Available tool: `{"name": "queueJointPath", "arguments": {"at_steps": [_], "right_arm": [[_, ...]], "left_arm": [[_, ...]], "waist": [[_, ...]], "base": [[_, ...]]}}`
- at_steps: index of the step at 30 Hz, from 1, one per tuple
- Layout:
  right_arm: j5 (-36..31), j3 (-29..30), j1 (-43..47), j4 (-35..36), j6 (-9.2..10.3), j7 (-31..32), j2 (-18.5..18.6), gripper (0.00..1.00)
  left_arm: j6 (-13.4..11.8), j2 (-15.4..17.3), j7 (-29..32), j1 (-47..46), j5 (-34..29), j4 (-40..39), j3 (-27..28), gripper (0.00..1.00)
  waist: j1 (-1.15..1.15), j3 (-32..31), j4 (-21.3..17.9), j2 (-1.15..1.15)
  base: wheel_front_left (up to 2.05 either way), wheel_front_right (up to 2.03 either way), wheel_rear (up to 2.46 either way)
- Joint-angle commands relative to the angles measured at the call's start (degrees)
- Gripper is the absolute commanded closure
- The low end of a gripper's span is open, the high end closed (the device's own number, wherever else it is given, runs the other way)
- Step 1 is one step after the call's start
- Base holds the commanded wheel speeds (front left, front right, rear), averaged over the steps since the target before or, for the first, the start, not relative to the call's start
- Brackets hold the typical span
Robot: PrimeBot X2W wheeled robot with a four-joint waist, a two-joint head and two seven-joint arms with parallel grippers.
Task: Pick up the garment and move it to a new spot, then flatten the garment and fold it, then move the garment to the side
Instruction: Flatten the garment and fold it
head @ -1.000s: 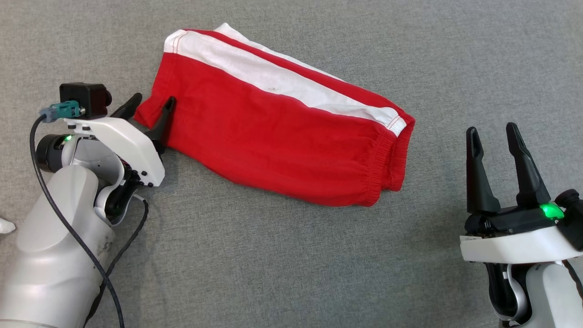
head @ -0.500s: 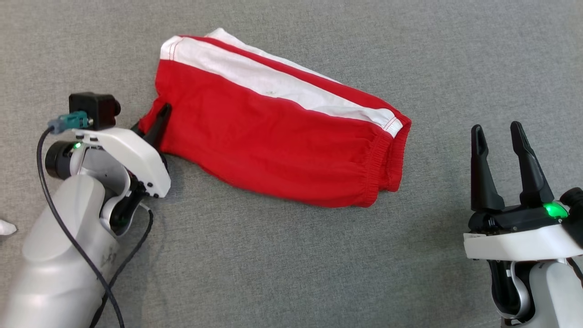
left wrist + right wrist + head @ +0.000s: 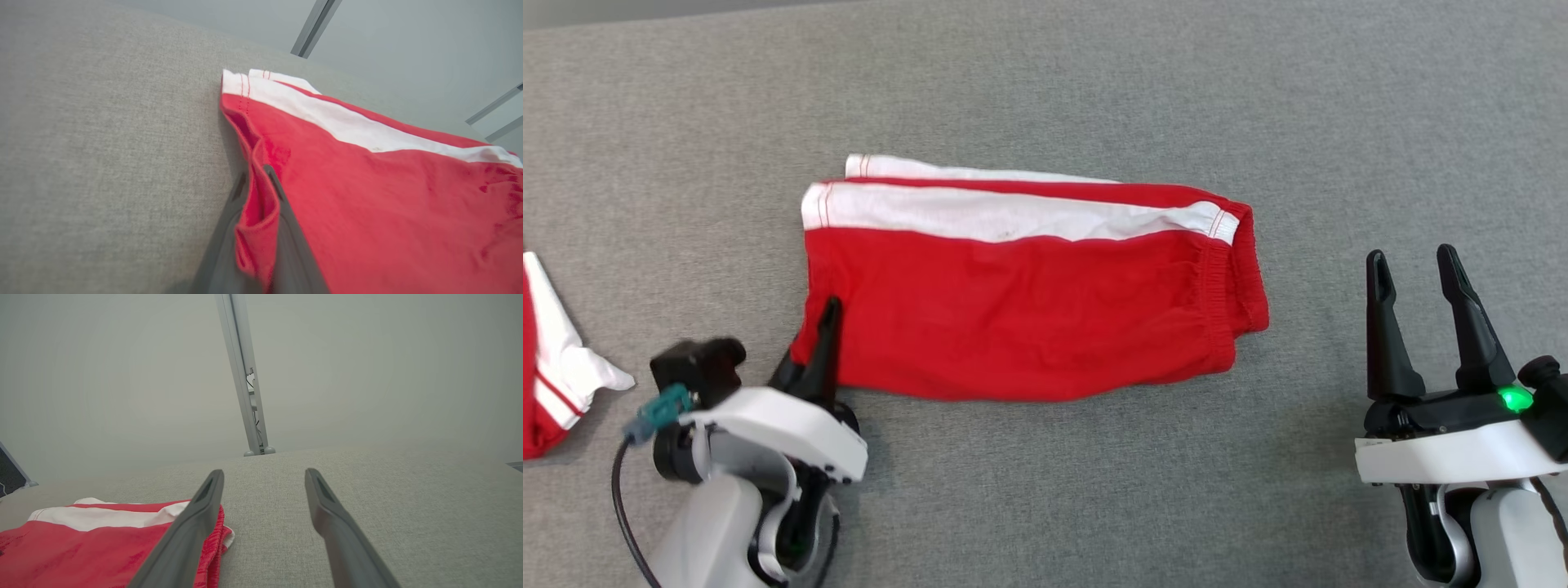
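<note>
Head view is showing a pair of red fabric shorts (image 3: 1029, 327) lying flat in the middle of a grey woven cloth surface (image 3: 1045, 490), stretching lengthways from the robot's left to its right. The shorts are lying doubled over, so two hems are sitting stacked at the left end, the far one peeking out a little beyond the near one. A broad white stripe (image 3: 1013, 220), stitched in red at its ends, is running along the far side with a small dark speck showing on it. A gathered elastic waistband (image 3: 1225, 302) is puckering the right end. The red panel is looking mostly smooth, with only faint creases.

The left gripper (image 3: 827, 318) is clamping the near left corner of the shorts. In the left wrist view its long dark fingers (image 3: 290, 237) are squeezing a bunched fold of red cloth between them, right by the hem. The right gripper (image 3: 1411, 255) is hanging off to the right of the waistband end, its fingers standing apart with nothing between them and a green light (image 3: 1515, 398) glowing at its base; it is not touching the shorts. In the right wrist view a pale metal post (image 3: 242, 375) is rising beyond the far edge of the surface. A second red and white garment (image 3: 556, 367) is lying crumpled at the left edge of the head view, well apart from the shorts
</note>
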State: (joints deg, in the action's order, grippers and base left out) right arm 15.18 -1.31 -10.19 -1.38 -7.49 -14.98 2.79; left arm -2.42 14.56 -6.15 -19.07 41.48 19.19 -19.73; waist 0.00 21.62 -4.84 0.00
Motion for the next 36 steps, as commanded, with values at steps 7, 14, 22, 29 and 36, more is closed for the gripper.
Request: {"name": "queueJointPath", "arguments": {"at_steps": [7,14,22,29,36], "right_arm": [[-0.5,-0.5,0.4,-1.1,-0.01,-0.3,0.3,0.00],[-0.4,-1.0,0.6,-2.6,-0.01,-0.3,0.3,0.00],[-3.1,-0.3,2.1,-4.2,-0.01,-0.3,1.1,0.00],[-4.5,0.7,3.7,-4.2,-0.01,0.5,1.8,0.00],[-5.2,1.5,4.7,-3.4,-0.01,1.6,2.0,0.00]], "left_arm": [[-3.2,-1.1,-0.6,7.7,1.3,-7.5,0.1,1.00],[-5.8,-0.4,-5.7,9.3,-2.1,-10.7,1.4,0.00],[-7.1,0.0,-9.0,9.6,-10.8,-17.2,7.6,0.00],[-5.5,1.1,-9.0,12.8,-17.4,-19.1,9.8,0.00],[-5.3,2.1,-9.0,15.3,-18.8,-18.9,9.8,0.00]], "waist": [[0.00,-1.0,1.2,0.00],[0.00,-1.9,1.2,0.00],[0.00,-5.3,2.5,0.00],[0.00,-7.8,3.8,0.00],[0.00,-8.6,4.2,0.00]], "base": [[0.00,0.00,0.00],[0.00,0.00,0.00],[0.00,0.00,0.00],[0.00,0.00,0.00],[0.00,0.00,0.00]]}}
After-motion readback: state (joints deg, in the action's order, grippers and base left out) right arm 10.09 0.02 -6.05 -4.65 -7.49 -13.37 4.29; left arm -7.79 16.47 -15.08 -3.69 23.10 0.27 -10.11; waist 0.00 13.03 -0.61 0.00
